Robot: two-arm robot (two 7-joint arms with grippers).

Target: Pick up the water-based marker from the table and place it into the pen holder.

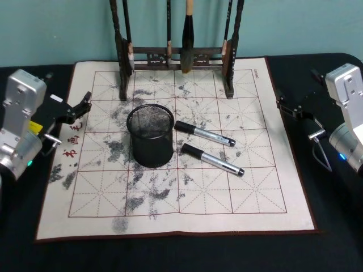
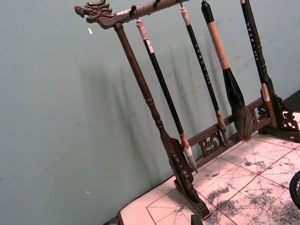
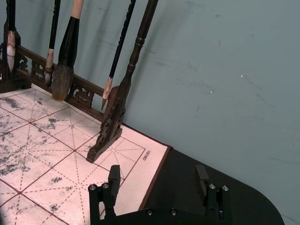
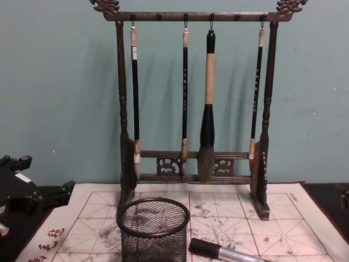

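Note:
Two silver-grey water-based markers with black caps lie on the table's white grid mat (image 1: 238, 198), just right of the pen holder: one farther back (image 1: 204, 134), one nearer (image 1: 212, 160). The chest view catches one marker (image 4: 223, 252) at its lower edge. The pen holder (image 1: 152, 150) is a black wire-mesh cup standing upright near the mat's middle, also seen in the chest view (image 4: 152, 234). My left gripper (image 1: 81, 106) hovers open at the mat's left edge. Off the mat's right edge, my right gripper (image 1: 286, 106) is open, fingers (image 3: 114, 177) wide apart and holding nothing.
A tall dark wooden brush rack (image 1: 176, 56) stands along the mat's back edge with several calligraphy brushes (image 4: 207, 109) hanging from it. Black cloth (image 1: 334, 226) surrounds the mat. A teal wall (image 4: 54, 82) rises behind the rack.

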